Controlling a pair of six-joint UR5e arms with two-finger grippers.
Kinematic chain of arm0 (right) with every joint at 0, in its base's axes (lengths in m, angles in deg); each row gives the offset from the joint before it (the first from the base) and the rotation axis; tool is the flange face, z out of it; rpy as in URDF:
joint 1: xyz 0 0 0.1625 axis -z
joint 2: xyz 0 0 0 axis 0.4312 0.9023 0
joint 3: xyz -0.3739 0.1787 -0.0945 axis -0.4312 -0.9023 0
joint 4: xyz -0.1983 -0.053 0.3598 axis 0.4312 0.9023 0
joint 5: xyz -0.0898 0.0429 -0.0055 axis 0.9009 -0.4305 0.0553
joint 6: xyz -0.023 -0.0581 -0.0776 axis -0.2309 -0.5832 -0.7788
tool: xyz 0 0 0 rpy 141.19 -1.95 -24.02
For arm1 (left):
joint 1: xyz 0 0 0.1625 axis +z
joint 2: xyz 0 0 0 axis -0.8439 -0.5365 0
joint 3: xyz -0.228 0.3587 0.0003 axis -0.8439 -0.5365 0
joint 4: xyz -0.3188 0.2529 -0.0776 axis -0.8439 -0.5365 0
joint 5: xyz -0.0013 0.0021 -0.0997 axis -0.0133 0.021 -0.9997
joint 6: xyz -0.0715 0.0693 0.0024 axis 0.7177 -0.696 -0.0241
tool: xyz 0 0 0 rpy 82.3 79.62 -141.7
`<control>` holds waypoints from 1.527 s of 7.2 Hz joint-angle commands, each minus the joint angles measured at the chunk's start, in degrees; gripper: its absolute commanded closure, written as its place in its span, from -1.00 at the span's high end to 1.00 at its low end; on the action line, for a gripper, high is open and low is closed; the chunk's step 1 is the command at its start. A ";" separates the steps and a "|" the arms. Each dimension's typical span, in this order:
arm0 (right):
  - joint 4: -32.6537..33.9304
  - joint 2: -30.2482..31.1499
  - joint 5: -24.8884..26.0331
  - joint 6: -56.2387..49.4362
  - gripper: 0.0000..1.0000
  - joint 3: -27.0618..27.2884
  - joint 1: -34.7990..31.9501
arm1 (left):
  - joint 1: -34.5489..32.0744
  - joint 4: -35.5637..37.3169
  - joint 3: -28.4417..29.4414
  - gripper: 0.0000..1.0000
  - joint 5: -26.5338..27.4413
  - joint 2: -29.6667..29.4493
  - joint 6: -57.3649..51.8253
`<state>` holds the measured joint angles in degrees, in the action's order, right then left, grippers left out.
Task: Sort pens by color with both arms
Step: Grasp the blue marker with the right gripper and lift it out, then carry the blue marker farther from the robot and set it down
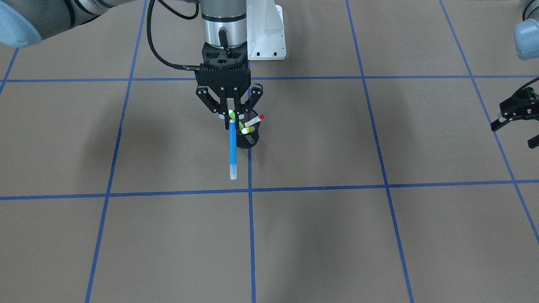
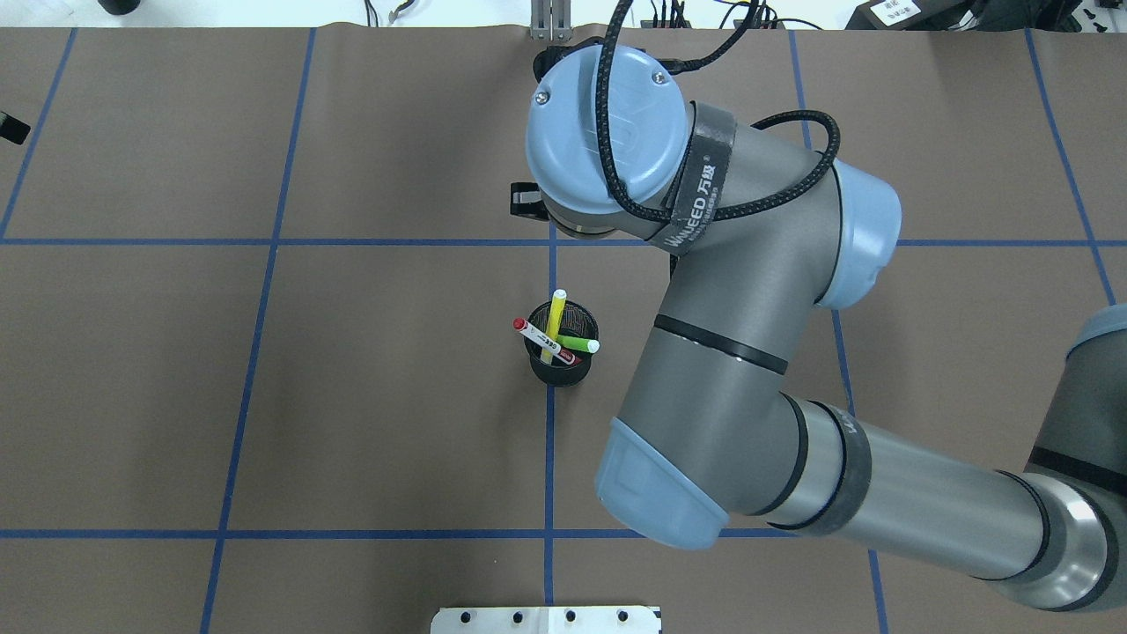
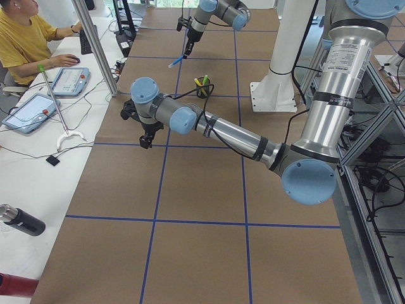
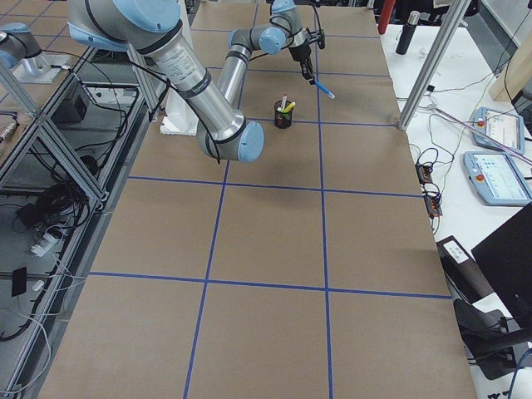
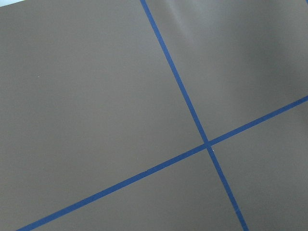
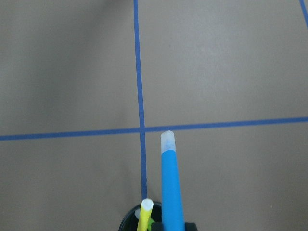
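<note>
Blue pen (image 1: pixel 232 145) hangs clamped in the right end effector (image 1: pixel 230 112) in your front view, just beside the mesh cup (image 1: pixel 246 141) mid-tabletop. The left end effector (image 1: pixel 516 132) sits fingers apart near that view's right edge. Overhead, you see the yellow pen (image 2: pixel 554 326), lime pen (image 2: pixel 577 342) and red-ended pen (image 2: pixel 531 332) leaning inside that cup.

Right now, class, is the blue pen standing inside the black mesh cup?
No, the blue pen hangs from the right gripper outside the black mesh cup.

Front view looks steeply down from across the bench (image 1: pixel 379 244); overhead looks forward from behind. Both share the cup (image 1: pixel 246 141) (mid-bench). Side views look along the bench; wrist views sit close.
</note>
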<state>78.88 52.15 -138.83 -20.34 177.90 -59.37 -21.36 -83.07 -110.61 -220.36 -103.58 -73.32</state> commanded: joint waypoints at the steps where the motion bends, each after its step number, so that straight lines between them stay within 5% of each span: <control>1: -13.75 0.15 6.93 -3.53 -1.00 -12.57 -1.77 | 0.42 0.02 0.01 1.00 0.00 -0.09 0.09; 3: -27.73 0.42 10.22 -3.72 -1.00 -24.80 -3.17 | 0.60 0.02 0.01 1.00 0.00 -0.61 0.88; 7: -37.63 7.26 15.66 -4.16 -1.00 -26.87 -1.26 | 1.22 -0.07 -0.34 1.00 0.00 -0.70 1.15; 8: -37.72 7.36 17.68 -4.07 -0.85 -27.13 0.15 | 1.22 -0.07 -0.35 1.00 0.00 -0.70 1.15; 11: -38.07 7.45 18.23 -3.81 0.48 -27.14 0.95 | 1.22 -0.07 -0.52 1.00 0.00 -0.70 1.24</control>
<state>41.07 59.55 -120.71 -24.23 150.79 -58.61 -20.14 -83.14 -111.07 -220.36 -104.28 -72.12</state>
